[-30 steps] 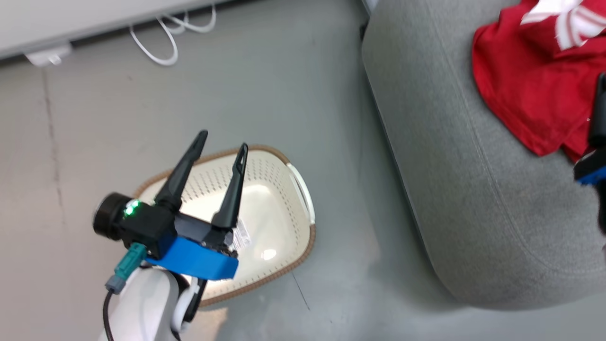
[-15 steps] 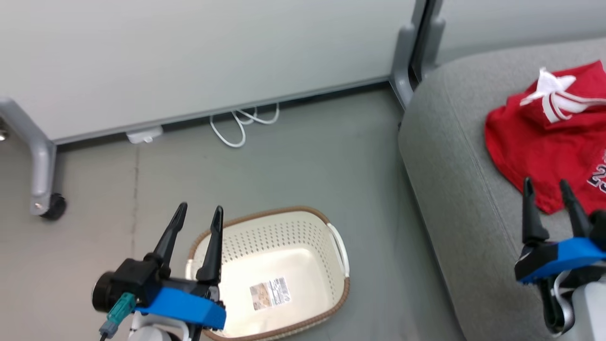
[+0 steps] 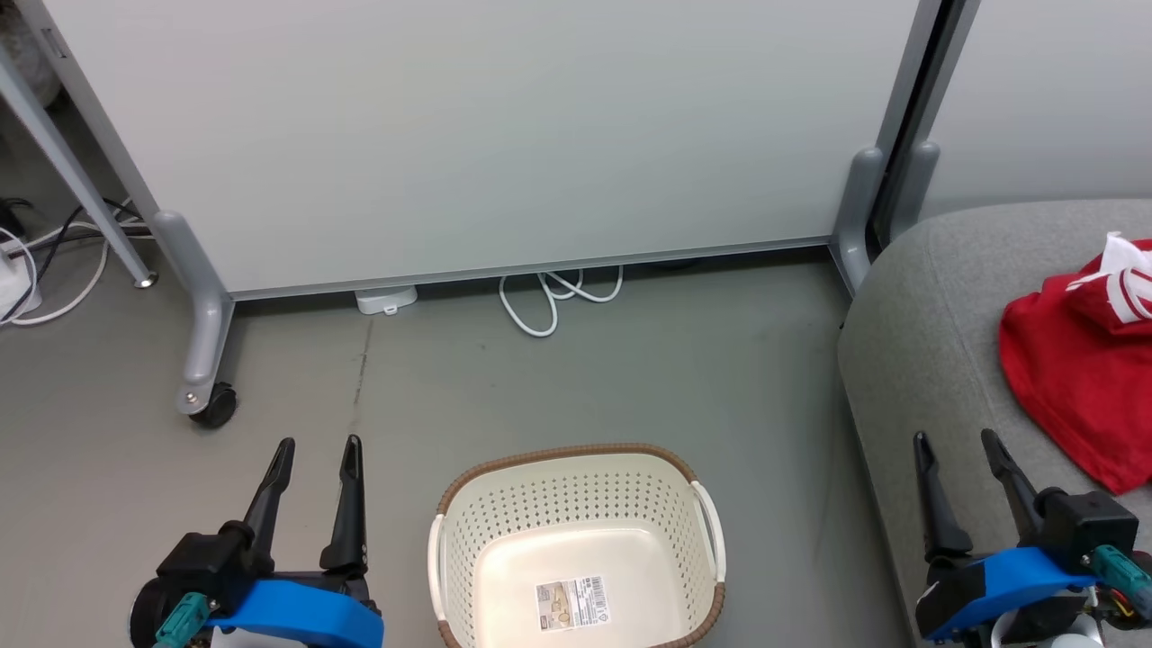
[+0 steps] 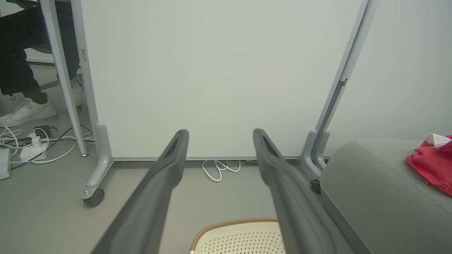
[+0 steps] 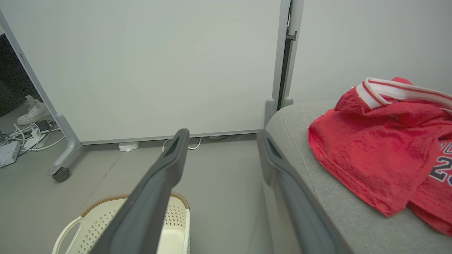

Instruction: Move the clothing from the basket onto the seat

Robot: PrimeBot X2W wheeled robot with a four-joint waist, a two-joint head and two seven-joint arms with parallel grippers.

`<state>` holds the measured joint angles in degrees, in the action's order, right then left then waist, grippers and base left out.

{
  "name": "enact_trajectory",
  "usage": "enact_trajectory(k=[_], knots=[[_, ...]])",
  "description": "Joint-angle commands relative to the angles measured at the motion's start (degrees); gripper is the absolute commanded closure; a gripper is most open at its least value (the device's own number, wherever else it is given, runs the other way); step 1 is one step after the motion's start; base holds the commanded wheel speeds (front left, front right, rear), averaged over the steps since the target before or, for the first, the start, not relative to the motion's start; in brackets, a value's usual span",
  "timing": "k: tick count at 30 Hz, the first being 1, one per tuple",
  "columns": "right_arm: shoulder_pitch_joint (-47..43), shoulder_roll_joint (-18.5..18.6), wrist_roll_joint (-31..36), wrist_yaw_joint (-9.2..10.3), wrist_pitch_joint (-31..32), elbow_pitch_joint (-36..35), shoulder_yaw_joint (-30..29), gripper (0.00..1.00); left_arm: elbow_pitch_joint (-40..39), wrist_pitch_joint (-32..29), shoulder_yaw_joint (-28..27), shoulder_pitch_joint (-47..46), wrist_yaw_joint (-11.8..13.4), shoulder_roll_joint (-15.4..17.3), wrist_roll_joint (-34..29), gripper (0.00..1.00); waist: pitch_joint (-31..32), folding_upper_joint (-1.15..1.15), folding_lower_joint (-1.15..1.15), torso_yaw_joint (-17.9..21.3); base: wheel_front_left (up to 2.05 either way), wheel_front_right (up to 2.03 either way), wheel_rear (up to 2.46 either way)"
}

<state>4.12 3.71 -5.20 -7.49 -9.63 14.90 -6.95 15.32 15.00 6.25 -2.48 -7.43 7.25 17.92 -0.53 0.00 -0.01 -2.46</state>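
The clothing (image 3: 1080, 378) is red with white trim and lies bunched on the grey seat (image 3: 918, 342) at the right. In the right wrist view the clothing (image 5: 370, 141) shows a printed 23 at its edge. The cream basket (image 3: 567, 450) stands on the floor in front of me, with a paper label (image 3: 572, 603) on its bottom. My left gripper (image 3: 319, 442) is open, left of the basket and above the floor. My right gripper (image 3: 954, 436) is open over the seat's near edge, left of the clothing. Both hold nothing (image 4: 220, 132) (image 5: 222, 132).
A white partition panel on a castor leg (image 3: 207, 360) stands behind the basket, with a looped white cable (image 3: 549, 306) at its foot. More cables and a power strip (image 3: 18, 279) lie at the far left. A person's white shoe (image 4: 26, 111) rests beyond the panel.
The head camera has swung up, so the whole picture shifted. The left gripper, earlier over the basket, now stands left of it. The right gripper has come further into view.
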Motion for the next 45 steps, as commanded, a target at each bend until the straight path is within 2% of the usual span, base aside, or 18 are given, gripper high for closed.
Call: enact_trajectory(k=[1, 14, 34, 35, 45], knots=[[-0.94, -0.18, 0.27, -0.01, 0.19, -0.44, 0.19, 0.0, 0.21, 0.28, -0.2, 0.26, -0.1, 0.22, 0.18, 0.0, 0.58, 0.0, 0.01, -0.77, 0.0, 0.0, 0.0], [-2.73, -0.87, -0.05, -0.01, 0.85, -2.43, 2.17, 0.0, 5.98, 0.28, -0.7, 0.23, -0.1, 1.3, 2.07, 0.0, 1.19, 0.0, 0.01, -2.61, 0.0, 0.0, 0.0], [-2.8, -0.88, -1.68, -0.01, 0.75, -2.0, 2.16, 0.0, 7.3, 0.28, 1.0, -0.36, -0.1, 1.61, 3.07, 0.0, 0.69, 0.0, 0.01, -2.02, 0.0, 0.0, 0.0], [-2.11, -0.74, -1.46, 0.0, 0.97, -2.08, 2.16, 1.0, 7.22, -0.01, 0.93, 0.01, 0.0, 1.46, 2.9, 1.0, 0.69, 0.0, 0.01, -2.02, 0.0, 0.0, 0.0], [-3.68, -1.1, -1.54, 0.0, 1.11, 3.41, 2.19, 1.0, 11.91, -0.34, 1.75, 3.67, 0.0, -0.46, 3.02, 1.0, 0.67, 0.0, 0.01, -1.96, 0.0, 0.0, 0.0]])
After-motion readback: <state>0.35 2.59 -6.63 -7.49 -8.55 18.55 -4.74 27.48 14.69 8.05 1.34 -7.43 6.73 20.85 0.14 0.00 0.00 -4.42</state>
